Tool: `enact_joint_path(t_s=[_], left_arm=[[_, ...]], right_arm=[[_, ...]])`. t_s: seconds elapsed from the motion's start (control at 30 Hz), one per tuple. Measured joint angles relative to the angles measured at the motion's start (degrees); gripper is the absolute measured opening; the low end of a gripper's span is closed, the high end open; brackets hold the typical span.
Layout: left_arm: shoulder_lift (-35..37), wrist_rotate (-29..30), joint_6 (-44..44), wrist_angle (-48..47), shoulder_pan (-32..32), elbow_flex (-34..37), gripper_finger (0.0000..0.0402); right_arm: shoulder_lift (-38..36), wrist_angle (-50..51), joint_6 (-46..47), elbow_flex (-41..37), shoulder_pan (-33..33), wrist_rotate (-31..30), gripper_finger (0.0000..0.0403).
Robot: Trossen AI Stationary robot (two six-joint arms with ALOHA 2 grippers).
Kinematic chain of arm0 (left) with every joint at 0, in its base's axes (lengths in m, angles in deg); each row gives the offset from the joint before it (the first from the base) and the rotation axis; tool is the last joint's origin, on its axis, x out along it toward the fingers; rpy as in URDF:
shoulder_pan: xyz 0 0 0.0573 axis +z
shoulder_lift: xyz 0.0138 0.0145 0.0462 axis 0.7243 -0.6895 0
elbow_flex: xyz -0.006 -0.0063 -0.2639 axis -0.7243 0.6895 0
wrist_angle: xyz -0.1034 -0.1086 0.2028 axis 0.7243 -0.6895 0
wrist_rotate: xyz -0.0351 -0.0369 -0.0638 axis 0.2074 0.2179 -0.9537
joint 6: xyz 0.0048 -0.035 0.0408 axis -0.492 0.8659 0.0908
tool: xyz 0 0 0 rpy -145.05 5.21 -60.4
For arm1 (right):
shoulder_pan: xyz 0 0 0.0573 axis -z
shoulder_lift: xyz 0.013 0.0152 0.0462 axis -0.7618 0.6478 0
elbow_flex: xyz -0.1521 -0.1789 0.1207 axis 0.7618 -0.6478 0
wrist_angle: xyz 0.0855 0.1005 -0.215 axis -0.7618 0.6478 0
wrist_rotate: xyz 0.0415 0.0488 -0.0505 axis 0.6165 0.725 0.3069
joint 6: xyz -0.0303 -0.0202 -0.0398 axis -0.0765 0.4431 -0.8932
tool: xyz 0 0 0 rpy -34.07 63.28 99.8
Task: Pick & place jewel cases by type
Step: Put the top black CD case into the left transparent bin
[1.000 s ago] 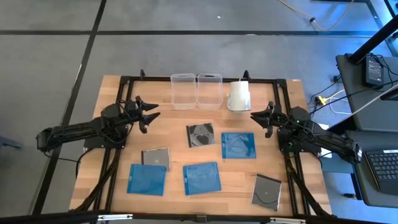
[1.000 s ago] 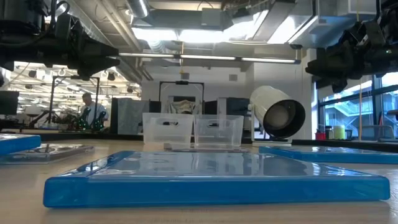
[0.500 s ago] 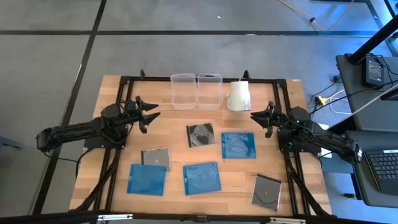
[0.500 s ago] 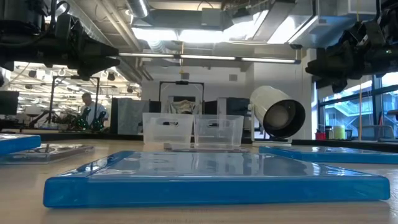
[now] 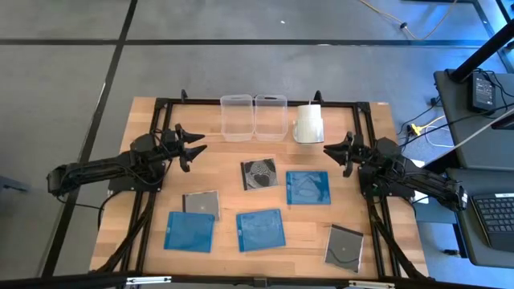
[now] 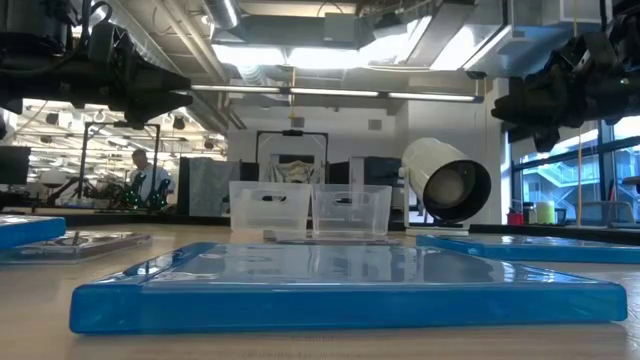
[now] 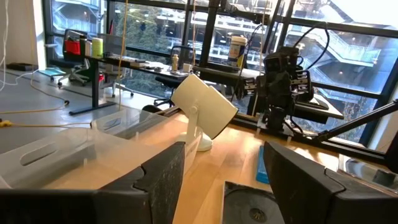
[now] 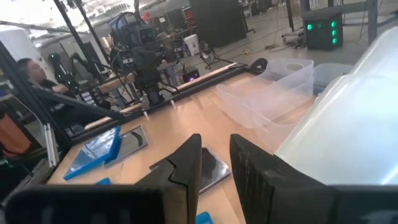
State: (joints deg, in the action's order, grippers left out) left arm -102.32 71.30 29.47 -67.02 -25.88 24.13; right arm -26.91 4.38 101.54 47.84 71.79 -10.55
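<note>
Both grippers' fingers (image 7: 163, 177) hold nothing, left wider.

Landmark: white roll (image 5: 307, 124), lying on its side on a small stand at the far edge of the desk (image 5: 152, 233).
Bins: two clear plastic bins (image 5: 254, 117) side by side, just beside the white roll along the same far edge; both look empty.
Desk: light wood top with a black frame around it.
Floor: grey, crossed by dark lines, beyond the white roll.
Side table: dark, past the white roll's end of the desk, carrying a laptop (image 5: 491, 221) and a power brick (image 5: 486, 90).
Person (image 6: 148, 178): far back in the room, small.
</note>
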Motion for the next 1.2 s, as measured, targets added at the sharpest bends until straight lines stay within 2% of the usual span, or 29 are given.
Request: enact_joint_path(t_s=[0.2,1.2], left_arm=[[0.0,0.0,0.0,0.0,0.0,0.0,0.0216],[0.0,0.0,0.0,0.5,0.0,0.0,0.0214]], right_arm=[[0.0,0.0,3.3,0.0,0.0,0.1,0.0089],[0.0,0.0,4.8,0.0,0.0,-0.5,0.0089]])
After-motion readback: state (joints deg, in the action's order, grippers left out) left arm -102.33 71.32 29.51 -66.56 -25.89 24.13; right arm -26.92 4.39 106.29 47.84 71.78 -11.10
